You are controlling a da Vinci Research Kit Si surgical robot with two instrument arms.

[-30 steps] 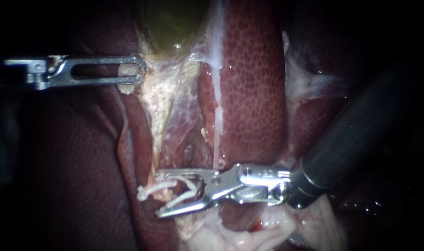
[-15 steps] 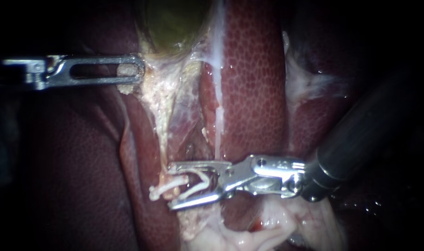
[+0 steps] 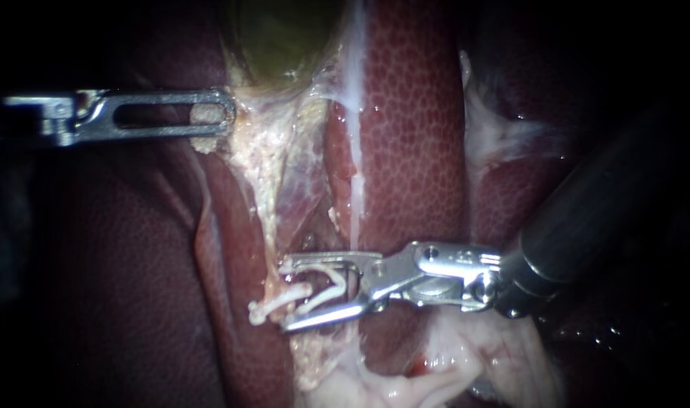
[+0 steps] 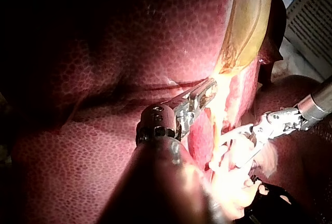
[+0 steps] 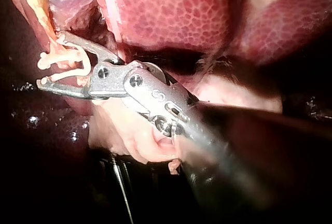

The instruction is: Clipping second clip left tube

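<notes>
The left tube (image 3: 267, 227) is a pale, ragged strand running down from the greenish gallbladder (image 3: 280, 38) between the liver lobes. My right instrument (image 3: 286, 296) comes in from the right, its jaws standing apart with a white clip (image 3: 278, 301) held between them. The clip's legs end at about the jaw tips, and the tube's lower end meets its upper leg. The right wrist view shows the same jaws (image 5: 51, 60) and clip (image 5: 67, 58). My left instrument (image 3: 216, 115) lies level at the upper left, jaws shut on pale tissue at the gallbladder's neck, as the left wrist view (image 4: 202, 93) shows too.
Mottled red liver (image 3: 413, 136) rises right of the tube, with a thin white strand (image 3: 352, 151) running down its edge. A darker lobe (image 3: 118, 287) fills the left. Pale fatty tissue (image 3: 405, 378) bunches under the right instrument's shaft.
My right instrument has shifted right and slightly up with the clip, so the clip now sits at the tube's lower end. The left instrument has held still.
</notes>
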